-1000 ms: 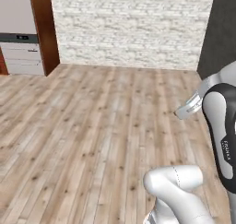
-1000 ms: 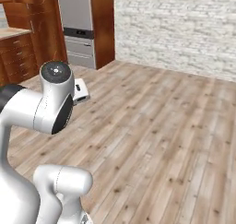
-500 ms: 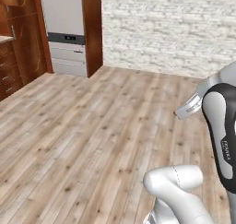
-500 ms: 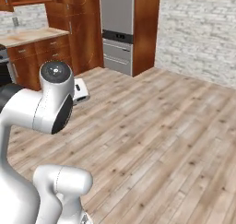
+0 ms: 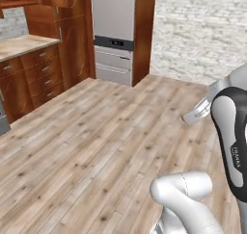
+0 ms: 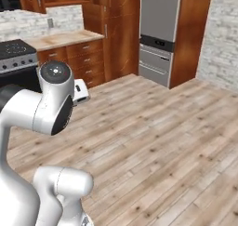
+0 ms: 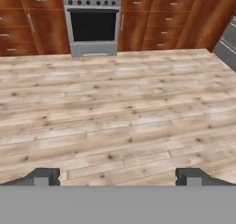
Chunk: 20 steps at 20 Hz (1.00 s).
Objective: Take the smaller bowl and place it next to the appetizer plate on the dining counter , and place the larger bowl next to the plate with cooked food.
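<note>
My gripper [image 7: 117,177] hangs open over bare wooden floor [image 7: 115,112], and nothing lies between its two dark fingertips [image 7: 46,176]. In the left base view the white hand [image 5: 195,113] juts out from the folded arm at the right. In the right base view the same hand [image 6: 80,91] sticks out behind the arm's big joint at the left. Both bowls, both plates and the dining counter are out of view.
A steel oven [image 7: 93,22] stands between brown drawer cabinets [image 7: 27,20] ahead of the hand. Its cooktop [image 6: 16,53] adjoins a beige worktop [image 6: 65,38]. A tall grey fridge [image 5: 116,35] stands in wooden housing, with a pale brick wall [image 5: 193,31] to its right.
The whole picture has slid right, so the base has turned left. More cabinets and the cooktop have come into view. The arm keeps its pose and the gripper stays open.
</note>
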Motion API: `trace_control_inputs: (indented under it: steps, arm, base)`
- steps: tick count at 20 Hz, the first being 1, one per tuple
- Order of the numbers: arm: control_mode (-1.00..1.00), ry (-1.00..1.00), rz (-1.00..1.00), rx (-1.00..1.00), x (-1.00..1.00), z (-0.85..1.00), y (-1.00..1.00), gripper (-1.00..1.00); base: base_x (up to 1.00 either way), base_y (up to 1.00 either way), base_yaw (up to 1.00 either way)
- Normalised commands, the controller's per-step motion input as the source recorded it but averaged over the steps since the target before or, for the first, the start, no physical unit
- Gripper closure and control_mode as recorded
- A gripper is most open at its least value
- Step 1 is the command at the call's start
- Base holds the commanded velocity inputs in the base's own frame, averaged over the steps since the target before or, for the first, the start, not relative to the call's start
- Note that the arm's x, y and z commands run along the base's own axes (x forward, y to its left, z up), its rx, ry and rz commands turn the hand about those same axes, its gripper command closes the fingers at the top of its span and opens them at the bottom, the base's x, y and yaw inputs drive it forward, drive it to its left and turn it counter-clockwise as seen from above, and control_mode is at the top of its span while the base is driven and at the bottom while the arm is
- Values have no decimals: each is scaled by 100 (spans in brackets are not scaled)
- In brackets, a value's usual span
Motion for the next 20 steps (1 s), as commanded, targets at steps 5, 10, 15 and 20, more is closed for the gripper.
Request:
trace_control_inputs:
  steps: [5,10,15,20]
  arm:
    - [100,0,0,0,0,0,0,-100]
    - [100,0,0,0,0,0,0,-100]
    - [100,0,0,0,0,0,0,-100]
    - [100,0,0,0,0,0,0,-100]
  base:
    - [100,10,31]
    - [100,10,27]
    - [100,7,25]
    - [100,2,25]
